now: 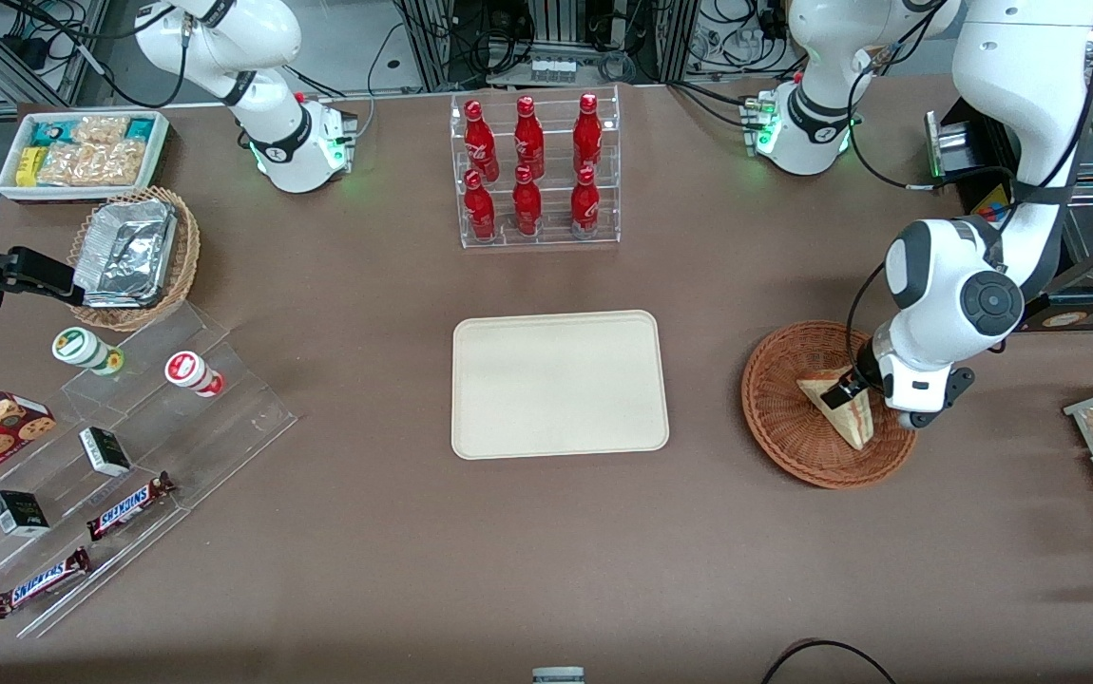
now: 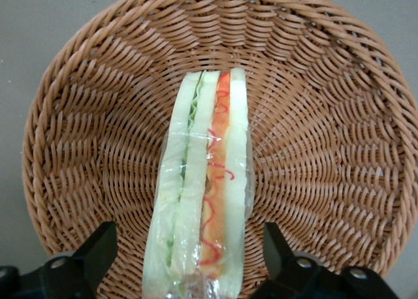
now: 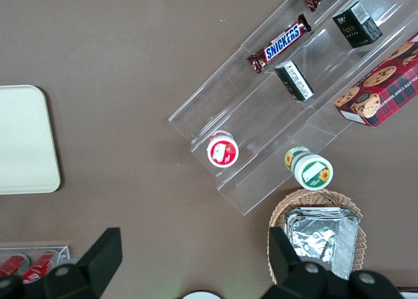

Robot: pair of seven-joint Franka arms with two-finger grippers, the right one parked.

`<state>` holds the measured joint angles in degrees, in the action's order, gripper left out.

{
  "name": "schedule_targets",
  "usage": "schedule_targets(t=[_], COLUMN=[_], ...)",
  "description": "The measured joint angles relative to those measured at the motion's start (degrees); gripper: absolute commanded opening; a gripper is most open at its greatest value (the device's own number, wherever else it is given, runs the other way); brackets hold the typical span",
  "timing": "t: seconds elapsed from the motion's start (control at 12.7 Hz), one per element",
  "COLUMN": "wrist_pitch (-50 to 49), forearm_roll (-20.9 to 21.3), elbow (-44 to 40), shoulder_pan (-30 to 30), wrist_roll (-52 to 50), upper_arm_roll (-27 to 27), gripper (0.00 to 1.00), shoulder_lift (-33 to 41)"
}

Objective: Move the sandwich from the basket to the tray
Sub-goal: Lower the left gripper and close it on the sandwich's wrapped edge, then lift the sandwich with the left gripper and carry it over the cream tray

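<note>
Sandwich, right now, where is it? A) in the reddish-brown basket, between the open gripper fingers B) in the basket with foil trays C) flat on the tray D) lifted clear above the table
A: the sandwich lies in the basket, with the gripper lowered over it, one finger on each side, not closed; the tray holds nothing.

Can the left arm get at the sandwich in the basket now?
Probably yes. The gripper hangs just over the basket, its fingers open on either side of the sandwich, which lies between them.
</note>
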<state>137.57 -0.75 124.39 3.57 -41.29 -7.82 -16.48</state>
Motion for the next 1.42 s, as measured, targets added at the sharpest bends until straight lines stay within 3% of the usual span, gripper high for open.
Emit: schedule_targets(t=[0.08, 0.47, 0.94, 1.42], wrist_pitch=[0.0, -1.5, -19.6, -25.6], forearm_roll=[0.0, 0.0, 0.0, 0.0], elbow=[0.0, -2.2, -14.0, -19.1], shoulder_pan=[0.0, 0.1, -0.3, -11.4], wrist_roll=[0.0, -0.1, -0.1, -0.6], upper_arm_roll=[0.0, 0.0, -1.6, -3.8], gripper=[0.0, 0.0, 0.0, 0.0], shoulder_lift=[-0.2, -0.3, 0.6, 0.7])
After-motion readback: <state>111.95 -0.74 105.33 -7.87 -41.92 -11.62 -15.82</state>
